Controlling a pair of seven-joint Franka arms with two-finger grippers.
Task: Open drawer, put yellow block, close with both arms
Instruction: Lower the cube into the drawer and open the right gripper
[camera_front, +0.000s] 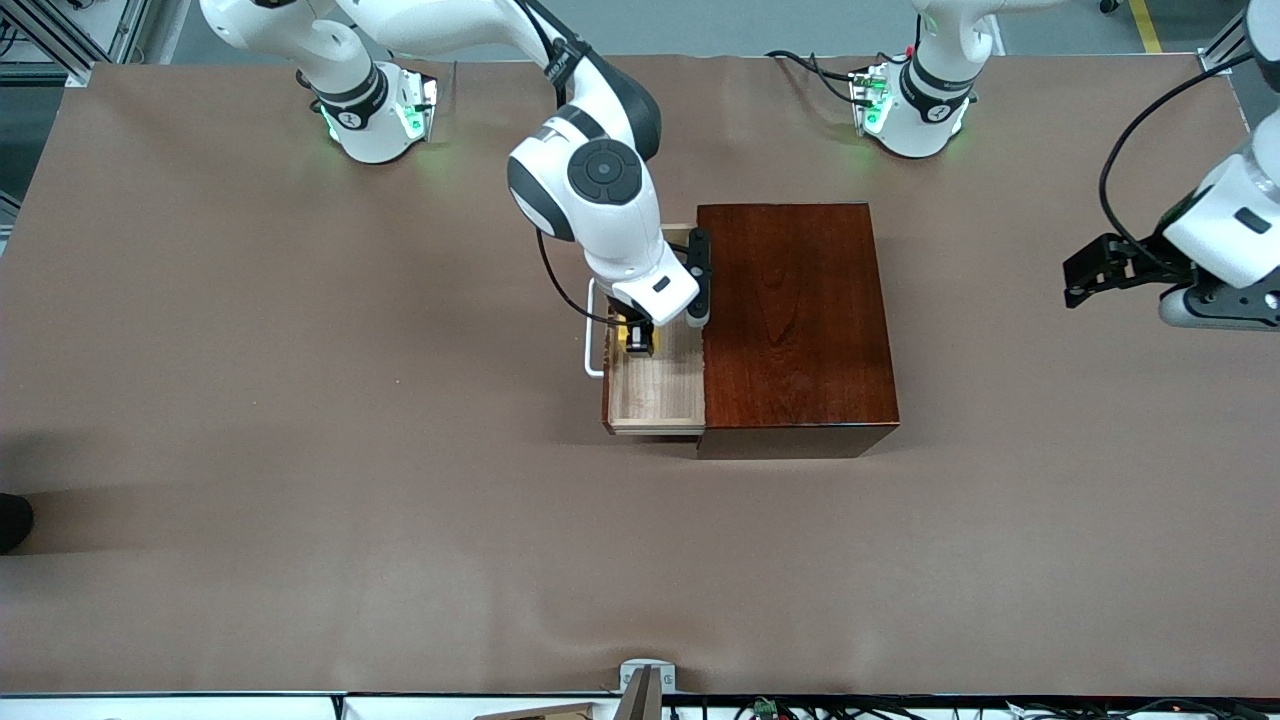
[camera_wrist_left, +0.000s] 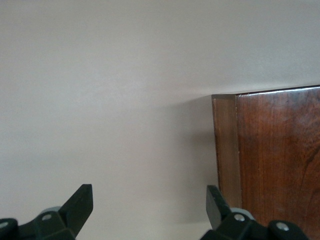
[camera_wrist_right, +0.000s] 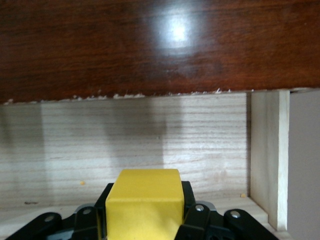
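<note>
The pale light-wood sliding drawer (camera_front: 655, 395) stands pulled out of the glossy reddish-brown wooden box (camera_front: 795, 320) at the centre of the front view, toward the right arm's end of the brown counter (camera_front: 300, 450). Its white loop handle (camera_front: 592, 335) shows at its outer face, and its bare floor fills the lower part of the tray.

Over the upper part of the open drawer hangs the right end effector (camera_front: 637, 340), its fingers clenched on the small bright yellow cube block (camera_front: 638, 338). In the right wrist view the yellow block (camera_wrist_right: 144, 207) sits between the black fingers (camera_wrist_right: 192, 220), with the drawer's wooden floor (camera_wrist_right: 150, 145) and the box's dark edge (camera_wrist_right: 150, 45) past it.

At the right edge of the front view, the left end effector (camera_front: 1085, 275) waits in the air over bare counter, well apart from the box. The left wrist view shows its fingers (camera_wrist_left: 80, 202) spread wide and empty, with a corner of the box (camera_wrist_left: 270, 160) in the lower right of that frame.
</note>
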